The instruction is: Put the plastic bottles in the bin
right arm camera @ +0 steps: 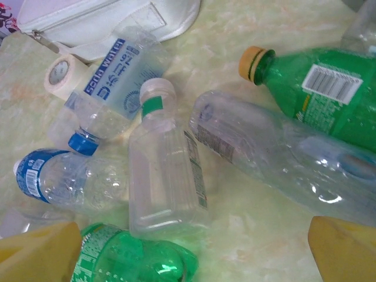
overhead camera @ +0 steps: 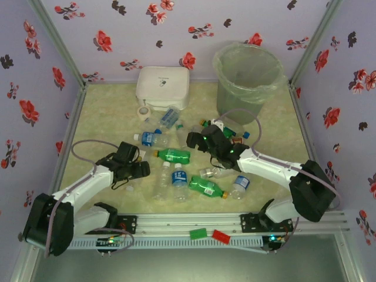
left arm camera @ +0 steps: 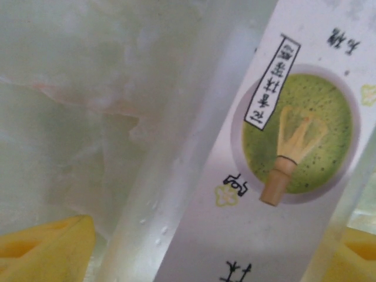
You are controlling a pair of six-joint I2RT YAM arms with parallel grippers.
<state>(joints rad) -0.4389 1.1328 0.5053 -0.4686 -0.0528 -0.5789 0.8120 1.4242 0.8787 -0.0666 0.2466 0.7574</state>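
Note:
Several plastic bottles lie scattered mid-table, among them a green bottle (overhead camera: 174,155), another green one (overhead camera: 207,187) and a clear blue-labelled one (overhead camera: 179,177). The grey-green bin (overhead camera: 248,76), lined with a clear bag, stands at the far right. My left gripper (overhead camera: 136,170) is low over a clear bottle (left arm camera: 176,176) with a matcha label. Its yellow fingers (left arm camera: 47,249) stand wide on either side of the bottle, so my left gripper (left arm camera: 205,252) is open. My right gripper (overhead camera: 197,140) hovers open (right arm camera: 194,258) above a clear bottle with a green neck band (right arm camera: 167,176), a green yellow-capped bottle (right arm camera: 317,88) and a crushed clear bottle (right arm camera: 282,153).
A white rounded box (overhead camera: 163,87) sits at the back centre with a small tape roll (overhead camera: 143,111) in front of it. Flowered walls close in the table on three sides. A green block (overhead camera: 198,233) and a red block (overhead camera: 221,236) rest on the front rail.

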